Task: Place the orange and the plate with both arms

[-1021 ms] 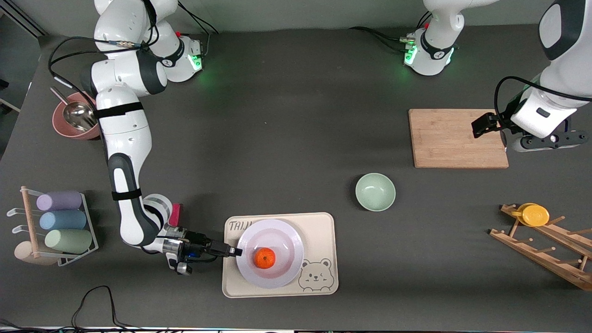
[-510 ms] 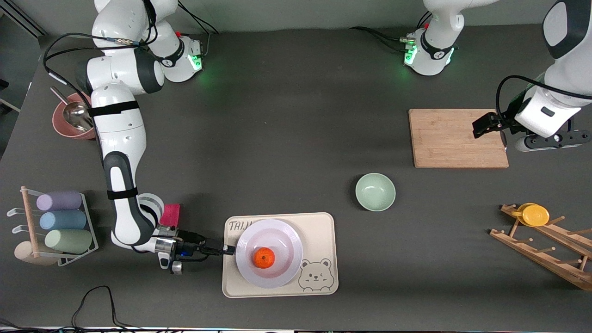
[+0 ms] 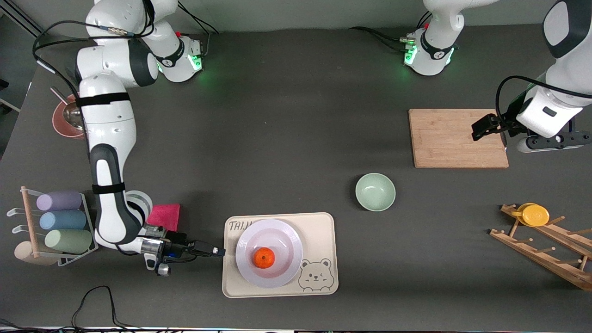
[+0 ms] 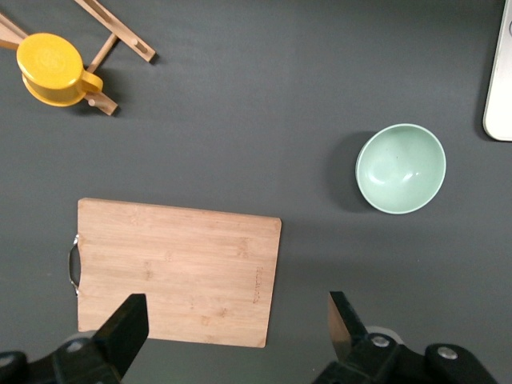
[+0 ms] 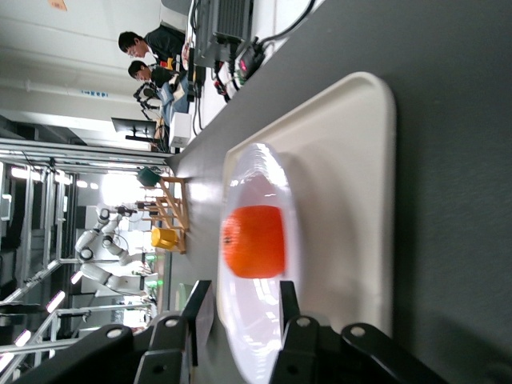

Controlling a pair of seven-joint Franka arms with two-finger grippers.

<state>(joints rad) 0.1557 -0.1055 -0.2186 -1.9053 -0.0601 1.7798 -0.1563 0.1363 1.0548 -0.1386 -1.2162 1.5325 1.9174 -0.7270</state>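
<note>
A dark grey desk [image 3: 286, 138] holds many things. A cream tray [image 3: 323, 231] with a bear drawing lies near the front camera. A pale green bowl [image 3: 375, 191] sits a bit farther from the camera, toward the left arm's end. A wooden cutting board [image 3: 453, 138] lies farther still. A wooden rack [image 3: 545, 252] holds a yellow cup [image 3: 534, 214]. At the right arm's end, a wire rack [image 3: 88, 222] holds purple, blue and green cups lying down. A pink cloth [image 3: 164, 216] lies beside it. A pink bowl [image 3: 62, 125] holds a shiny metal scoop [image 3: 69, 119].

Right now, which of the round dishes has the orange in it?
The white plate on the cream bear tray holds the orange. The pale green bowl beside it holds nothing, and the pink bowl holds a metal scoop.
</note>
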